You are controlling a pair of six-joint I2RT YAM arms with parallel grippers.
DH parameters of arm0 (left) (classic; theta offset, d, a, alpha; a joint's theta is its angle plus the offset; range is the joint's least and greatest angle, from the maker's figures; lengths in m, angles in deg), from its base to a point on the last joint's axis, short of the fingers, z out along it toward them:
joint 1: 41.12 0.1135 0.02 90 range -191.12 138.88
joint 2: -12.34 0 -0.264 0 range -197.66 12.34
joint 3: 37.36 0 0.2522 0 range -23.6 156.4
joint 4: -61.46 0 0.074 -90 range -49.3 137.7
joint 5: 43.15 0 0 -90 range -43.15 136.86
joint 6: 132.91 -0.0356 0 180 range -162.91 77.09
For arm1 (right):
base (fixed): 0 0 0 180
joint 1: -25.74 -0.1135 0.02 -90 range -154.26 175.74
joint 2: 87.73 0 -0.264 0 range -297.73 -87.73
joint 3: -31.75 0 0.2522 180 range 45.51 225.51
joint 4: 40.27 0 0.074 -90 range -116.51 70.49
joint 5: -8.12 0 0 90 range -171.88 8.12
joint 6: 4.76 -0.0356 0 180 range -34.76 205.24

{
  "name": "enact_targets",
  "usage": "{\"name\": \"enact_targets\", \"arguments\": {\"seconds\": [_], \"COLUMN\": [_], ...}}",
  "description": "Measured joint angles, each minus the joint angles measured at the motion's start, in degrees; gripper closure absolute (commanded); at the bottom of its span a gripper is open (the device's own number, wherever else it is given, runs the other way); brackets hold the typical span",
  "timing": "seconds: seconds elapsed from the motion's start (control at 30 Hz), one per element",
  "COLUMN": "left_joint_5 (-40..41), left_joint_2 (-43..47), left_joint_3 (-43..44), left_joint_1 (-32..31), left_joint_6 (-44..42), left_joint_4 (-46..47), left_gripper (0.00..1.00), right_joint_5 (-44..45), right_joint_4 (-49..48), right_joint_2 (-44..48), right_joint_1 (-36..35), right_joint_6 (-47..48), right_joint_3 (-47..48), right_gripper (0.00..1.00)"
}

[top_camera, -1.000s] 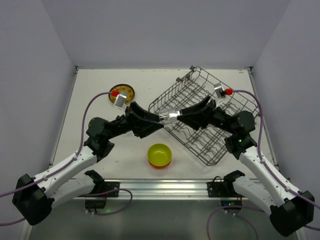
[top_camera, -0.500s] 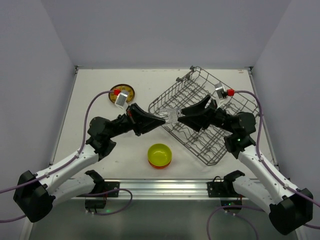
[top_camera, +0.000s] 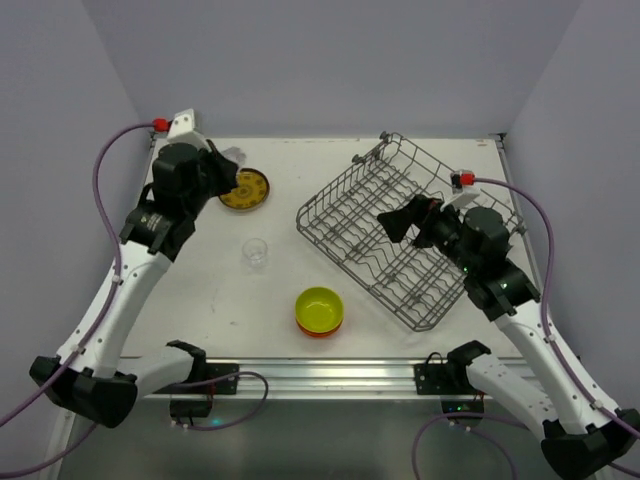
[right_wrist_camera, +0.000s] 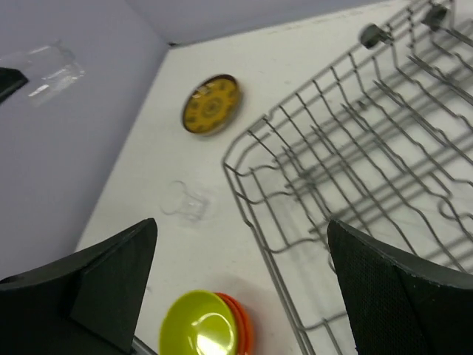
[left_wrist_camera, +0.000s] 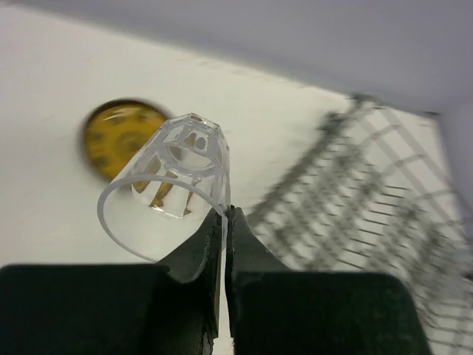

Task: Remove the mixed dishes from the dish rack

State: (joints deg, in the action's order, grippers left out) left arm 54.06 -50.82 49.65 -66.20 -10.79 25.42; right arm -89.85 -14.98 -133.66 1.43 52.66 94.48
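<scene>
My left gripper (left_wrist_camera: pixel 223 216) is shut on the rim of a small clear glass (left_wrist_camera: pixel 174 174), held up in the air at the far left (top_camera: pixel 228 166). That same glass (right_wrist_camera: pixel 50 66) shows against the wall in the right wrist view. My right gripper (top_camera: pixel 398 222) hangs open and empty over the grey wire dish rack (top_camera: pixel 345 192), whose wires (right_wrist_camera: pixel 355 140) show no dishes. A brown-and-yellow plate (top_camera: pixel 245 190) lies on the table below the held glass. A second clear glass (top_camera: pixel 256 252) stands on the table. A yellow-green bowl (top_camera: pixel 319 307) sits nested in an orange bowl (top_camera: pixel 322 331).
The rack lies at an angle across the right half of the white table (top_camera: pixel 200 300). Walls close in the far side and both flanks. A metal rail (top_camera: pixel 330 372) with the arm bases runs along the near edge.
The glass held between both grippers over the rack's left edge is now in the left gripper alone. The left arm swung up to the far left. The right gripper opened and drew back.
</scene>
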Motion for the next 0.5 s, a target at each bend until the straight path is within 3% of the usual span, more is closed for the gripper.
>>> {"name": "enact_targets", "arguments": {"seconds": [0.1,0.17,0.33,0.5], "left_joint_5": [3.61,4.31,3.74,0.02], "left_joint_2": [-4.59,-8.48,-17.53,-22.21], "left_joint_3": [0.31,0.22,-0.20,-2.38], "left_joint_1": [11.76,15.80,17.18,17.20], "left_joint_6": [-3.26,-4.79,-8.04,-10.88], "left_joint_4": [-9.27,-14.53,-22.67,-26.29], "left_gripper": [1.00,1.00,1.00,1.00], "right_joint_5": [6.49,10.99,19.45,22.10], "right_joint_4": [7.80,13.07,21.53,24.61], "right_joint_2": [0.81,0.66,0.50,2.12], "right_joint_1": [0.00,0.00,0.00,0.00], "right_joint_6": [2.05,2.99,5.31,6.32], "right_joint_3": [0.83,1.86,4.07,4.07], "right_gripper": [0.01,0.01,0.01,0.01]}}
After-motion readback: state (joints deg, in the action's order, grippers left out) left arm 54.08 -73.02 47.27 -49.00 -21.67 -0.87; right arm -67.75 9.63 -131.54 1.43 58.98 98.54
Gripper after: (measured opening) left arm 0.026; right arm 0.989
